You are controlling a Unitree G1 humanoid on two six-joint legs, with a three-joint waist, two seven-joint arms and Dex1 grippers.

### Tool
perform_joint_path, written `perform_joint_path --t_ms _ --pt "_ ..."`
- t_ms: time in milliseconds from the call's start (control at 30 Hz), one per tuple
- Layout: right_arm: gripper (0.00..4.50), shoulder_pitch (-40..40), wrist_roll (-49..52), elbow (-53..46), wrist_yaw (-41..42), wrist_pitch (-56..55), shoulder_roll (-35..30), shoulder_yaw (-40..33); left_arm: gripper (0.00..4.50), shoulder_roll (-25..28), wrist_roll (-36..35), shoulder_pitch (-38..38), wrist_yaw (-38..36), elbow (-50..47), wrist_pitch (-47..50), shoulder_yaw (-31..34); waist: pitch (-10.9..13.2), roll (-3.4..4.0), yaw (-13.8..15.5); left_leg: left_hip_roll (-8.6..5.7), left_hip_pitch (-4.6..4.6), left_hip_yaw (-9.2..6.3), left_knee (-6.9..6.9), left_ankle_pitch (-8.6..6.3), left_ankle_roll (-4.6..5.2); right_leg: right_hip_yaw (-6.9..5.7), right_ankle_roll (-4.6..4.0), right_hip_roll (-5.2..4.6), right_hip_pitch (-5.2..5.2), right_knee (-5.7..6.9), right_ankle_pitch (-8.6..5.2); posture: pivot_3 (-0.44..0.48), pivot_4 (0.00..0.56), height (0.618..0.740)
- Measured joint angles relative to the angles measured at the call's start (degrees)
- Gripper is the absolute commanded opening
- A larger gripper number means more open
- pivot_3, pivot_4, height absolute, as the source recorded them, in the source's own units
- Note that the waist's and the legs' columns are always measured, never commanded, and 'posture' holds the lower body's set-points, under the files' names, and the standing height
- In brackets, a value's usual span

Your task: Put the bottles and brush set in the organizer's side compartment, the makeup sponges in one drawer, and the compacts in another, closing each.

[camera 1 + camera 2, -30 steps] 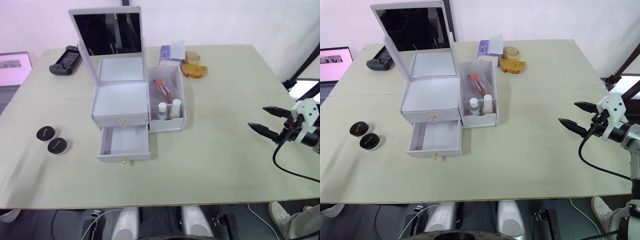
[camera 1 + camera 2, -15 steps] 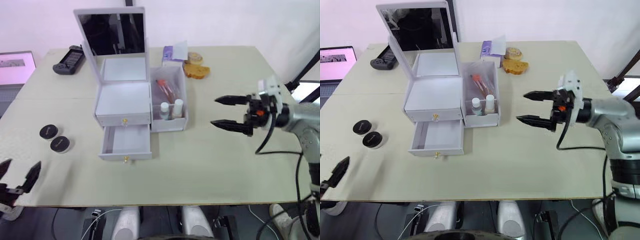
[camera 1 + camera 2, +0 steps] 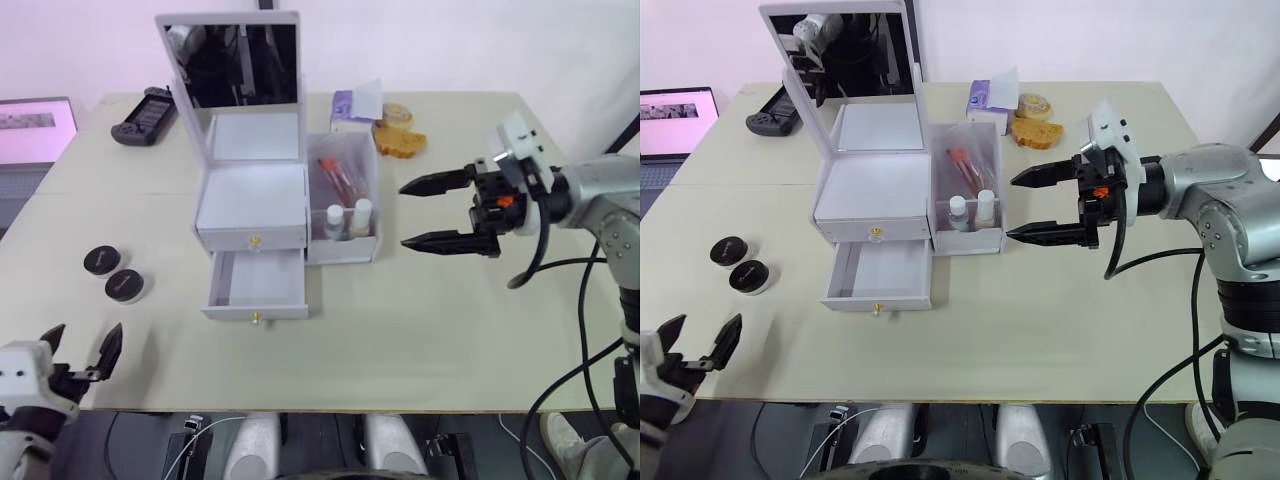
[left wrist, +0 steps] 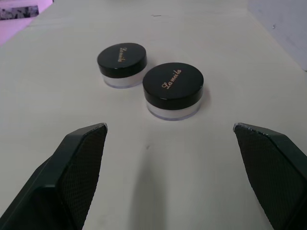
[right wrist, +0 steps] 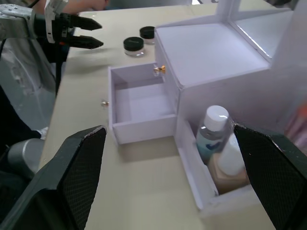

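The two bottles (image 3: 971, 207) and the brush set (image 3: 962, 170) are already stood in the organizer's (image 3: 880, 185) side compartment, while the lower drawer (image 3: 879, 275) is left pulled out and empty, presumably to be filled. The two compacts (image 4: 151, 79) are seen near the table's (image 3: 450, 330) left edge, with the left gripper (image 3: 80, 350) spread wide at the near-left corner facing them, judged ready to approach. The right gripper (image 3: 1040, 205), likewise wide and empty, is held just beside the side compartment; the sponges (image 3: 398, 130) at the far edge are beside a small box (image 3: 352, 103), and the upper drawer's contents cannot be made out.

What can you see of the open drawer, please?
The drawer is the lower of two in the white organizer. It looks like white plastic, with a small gold knob on the front. It is pulled out toward the robot, lies level on the table, and is empty. No gripper touches it.
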Motion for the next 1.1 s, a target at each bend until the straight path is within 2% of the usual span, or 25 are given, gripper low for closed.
perform_joint_path --t_ms 300,700,900,1000,1067,1100 --pt "4.50 -2.7 0.1 -1.7 -1.8 1.8 -1.1 -0.8 4.43 0.4 3.5 -10.5 1.7 11.6 -1.6 -4.1 0.0 0.02 0.0 0.00 0.01 -0.04 0.01 0.00 0.00 -0.04 0.00 0.01 -0.01 0.07 0.01 0.000 0.150 0.740" --pt "4.50 -4.1 0.7 -2.9 -5.1 4.2 -1.2 -1.1 4.43 1.3 5.1 -18.2 3.3 16.7 -2.3 -6.3 0.0 0.01 0.0 0.00 0.01 -0.06 0.02 0.01 0.00 -0.05 0.03 0.01 -0.01 0.09 0.02 0.000 0.150 0.740" --pt "4.50 -4.5 0.8 -3.3 -5.8 4.9 -1.2 -1.1 4.43 1.2 5.2 -19.4 3.9 17.2 -2.3 -6.6 0.0 0.01 0.0 0.00 0.00 -0.06 0.00 0.01 0.00 -0.05 0.04 0.01 -0.01 0.08 0.02 0.000 0.150 0.740" --pt "4.50 -4.5 1.4 -3.4 -6.5 5.3 -1.1 -1.5 3.59 1.1 5.1 -19.5 4.6 17.1 -2.0 -6.9 0.0 0.01 0.0 0.00 0.00 -0.06 0.01 0.01 0.00 -0.05 0.04 0.01 -0.01 0.08 0.02 0.000 0.150 0.740" --pt "4.50 -4.5 1.8 -3.5 -6.8 5.4 -1.0 -2.0 2.63 1.0 4.9 -19.7 4.9 16.7 -1.5 -7.0 0.0 0.01 0.0 0.00 0.00 -0.06 0.00 0.01 0.00 -0.05 0.04 0.01 -0.01 0.09 0.02 0.000 0.150 0.740" --pt "4.50 -4.5 1.9 -3.5 -7.1 5.4 -0.9 -2.2 2.63 0.9 4.8 -19.7 5.0 16.4 -1.2 -7.1 0.0 0.01 0.0 0.00 0.00 -0.06 0.01 0.01 0.00 -0.05 0.04 0.01 -0.01 0.09 0.02 0.000 0.150 0.740"
